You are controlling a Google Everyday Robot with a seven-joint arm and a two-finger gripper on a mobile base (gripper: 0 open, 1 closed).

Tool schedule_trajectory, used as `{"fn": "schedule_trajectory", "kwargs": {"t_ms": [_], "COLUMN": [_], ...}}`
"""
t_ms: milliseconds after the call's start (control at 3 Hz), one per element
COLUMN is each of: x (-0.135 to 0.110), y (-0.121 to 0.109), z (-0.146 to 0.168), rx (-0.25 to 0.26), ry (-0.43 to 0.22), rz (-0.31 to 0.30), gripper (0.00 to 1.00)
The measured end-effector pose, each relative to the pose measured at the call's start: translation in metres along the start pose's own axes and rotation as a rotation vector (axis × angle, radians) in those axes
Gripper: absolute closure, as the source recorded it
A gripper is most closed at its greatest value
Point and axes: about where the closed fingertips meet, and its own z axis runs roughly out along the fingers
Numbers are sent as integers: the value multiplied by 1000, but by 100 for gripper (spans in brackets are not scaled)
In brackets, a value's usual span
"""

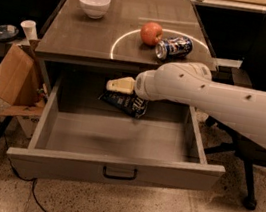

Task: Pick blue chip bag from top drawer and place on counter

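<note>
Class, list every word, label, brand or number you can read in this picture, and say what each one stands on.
No text here can be read.
blue chip bag, at the back of the top drawer: white lettering, too blurred to read.
soda can, lying on the counter: pale markings, too blurred to read.
tool, just above the bag: no text seen.

A glossy grey-brown counter (78, 38) bears a thin white circle (115, 47). The gripper (120, 84) sits just below the counter's front edge. Beyond and above the gripper, a red apple (151, 33) rests on the circle's line, just beside a blue-and-silver soda can (173, 47) lying on its side. A white bowl (93, 4) stands well apart, near the far corner.
</note>
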Motion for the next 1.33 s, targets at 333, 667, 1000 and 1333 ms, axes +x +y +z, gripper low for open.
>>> {"fn": "schedule_trajectory", "kwargs": {"t_ms": [333,667,1000,1333], "x": [-7,-6,0,6], "y": [15,36,46,36], "z": [32,64,89,105], "rx": [30,33,41,84], "ry": [9,41,86,140], "rz": [1,-10,-6,-6], "gripper": [0,0,0,0]}}
